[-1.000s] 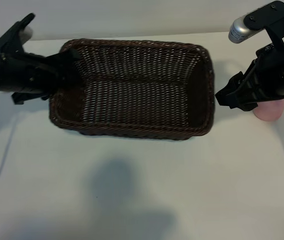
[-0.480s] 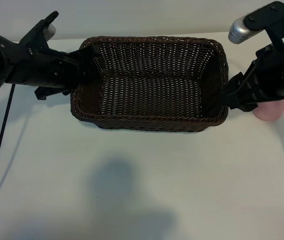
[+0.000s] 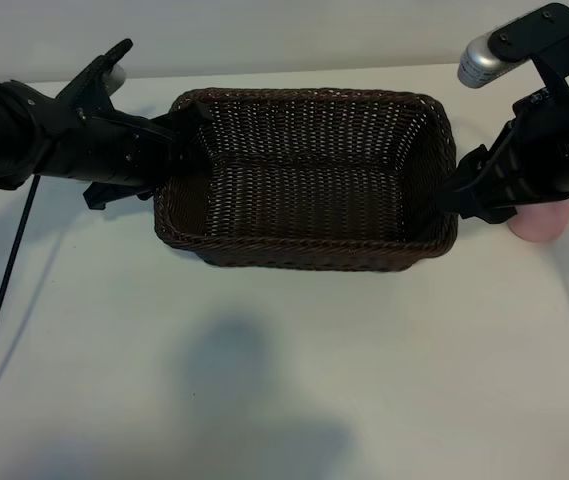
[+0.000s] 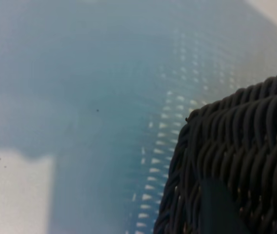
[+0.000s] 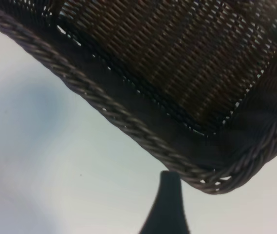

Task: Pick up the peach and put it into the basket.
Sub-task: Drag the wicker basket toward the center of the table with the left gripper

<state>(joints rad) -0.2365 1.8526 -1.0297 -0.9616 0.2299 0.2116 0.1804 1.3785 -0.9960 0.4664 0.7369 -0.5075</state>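
- Tabletop (image 3: 284,380) – white, bearing everything; a soft dark shadow lies on its near half.
- Basket (image 3: 309,250) – dark brown wicker with a braided rim, held by the left gripper and being lowered over the middle of the far half, nothing lying in it.
- Left gripper (image 3: 182,128) – at the basket's left end wall, its black fingers closed part-way on the rim and wall there; the left wrist view shows a dark fingertip against the weave.
- Right gripper (image 3: 456,192) – at the basket's right end, fingers spread wide and holding nothing; one fingertip (image 5: 166,204) stands just outside the basket's rim.
- Peach (image 3: 541,222) – small, pale pink, on the table just outside the basket's right end, half hidden behind the right arm.
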